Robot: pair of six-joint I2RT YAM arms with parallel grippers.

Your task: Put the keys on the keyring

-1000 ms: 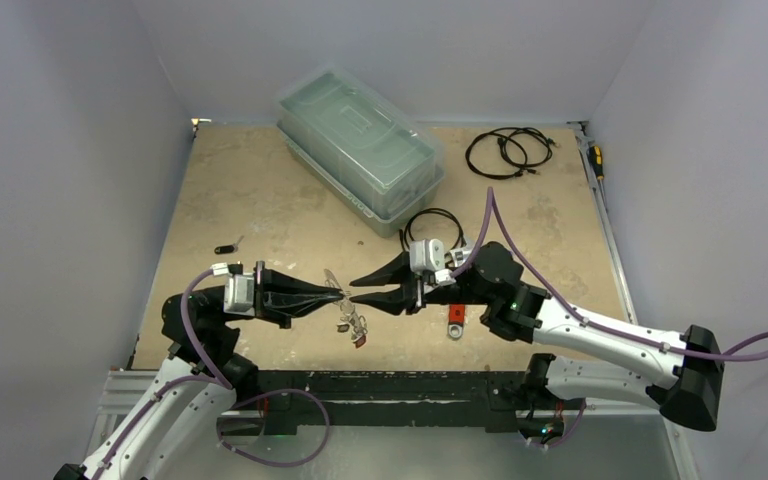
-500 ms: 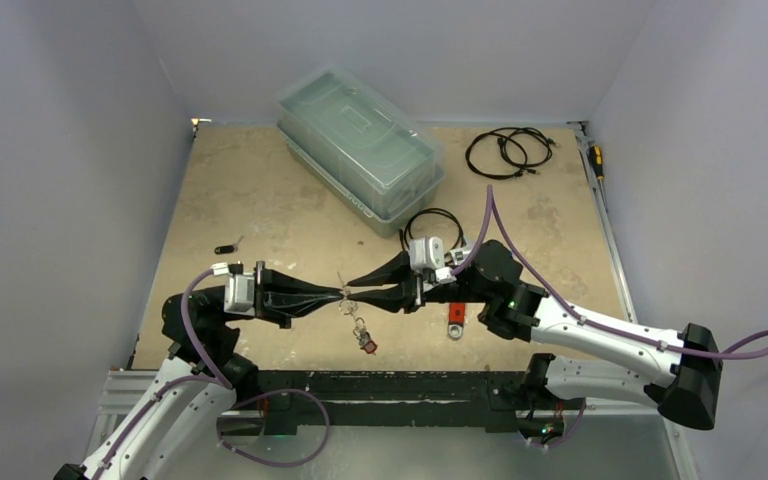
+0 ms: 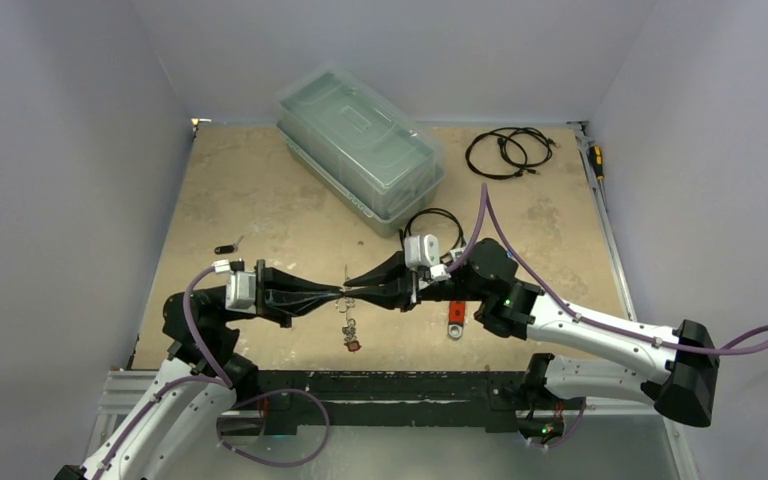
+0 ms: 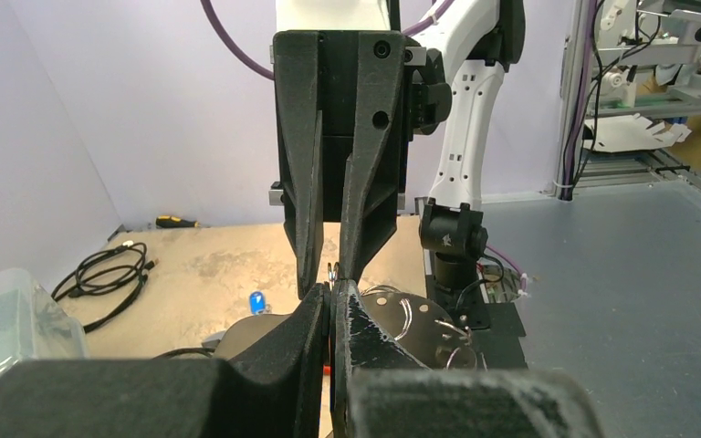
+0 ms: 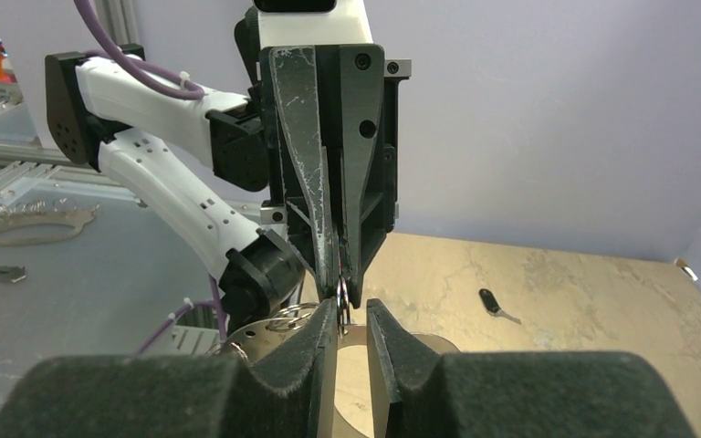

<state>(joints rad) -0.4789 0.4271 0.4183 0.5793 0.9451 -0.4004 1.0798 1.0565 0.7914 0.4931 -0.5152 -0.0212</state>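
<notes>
Keyring (image 3: 346,308): found held above the bench (image 3: 250,200), over its near middle, right where the two hands met tip to tip. Starting at the left, saw a lone black-tagged key (image 3: 225,249) lying flat on the bench, well apart from everything else. Next, saw the left hand (image 3: 338,293) reaching rightward, jaws fully closed and pinching the thin wire of the keyring at the very tips. Below that pinch, noted a small cluster of keys (image 3: 349,328) dangling from the loop, a red tag (image 3: 354,346) lowest; could not tell whether it touched the surface. Facing it nose to nose, saw the right hand (image 3: 356,291) with jaws narrowly apart around the same spot; could not tell whether either finger touched metal. Just to the right, spotted a red-handled wrench (image 3: 455,316) lying on the bench beside the right arm. Farther back, saw a clear lidded bin (image 3: 360,150), and toward the far right corner, coiled black cables (image 3: 505,152).
</notes>
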